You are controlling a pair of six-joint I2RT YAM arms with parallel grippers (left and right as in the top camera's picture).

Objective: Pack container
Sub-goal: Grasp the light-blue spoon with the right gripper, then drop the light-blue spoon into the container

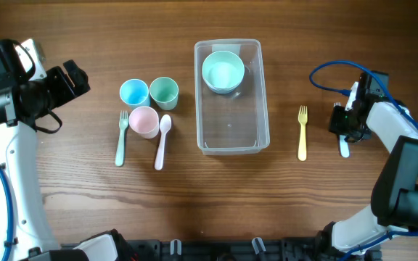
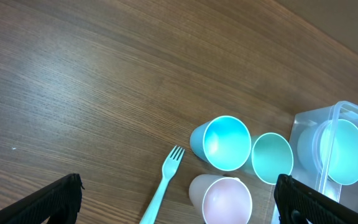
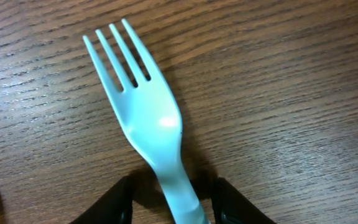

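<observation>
At the middle of the table, the container (image 1: pixel 231 123) lies open with 1 mint bowl (image 1: pixel 223 71) in its far end, which leaves the near end free. Toward the left edge, 3 cups stand bunched: blue cup (image 1: pixel 133 92), green cup (image 1: pixel 164 91), pink cup (image 1: pixel 144 120). The left gripper (image 2: pixel 178 190) hangs near them, spread wide, likely ready for 1. Near the right edge, the right gripper (image 3: pixel 174 202) straddles a pale blue fork (image 3: pixel 151 118) narrowly at its handle, apparently not yet pinching.

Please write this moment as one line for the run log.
left gripper open, holding nothing | right gripper open, straddling blue fork handle, fork on table | container holds one mint bowl
</observation>
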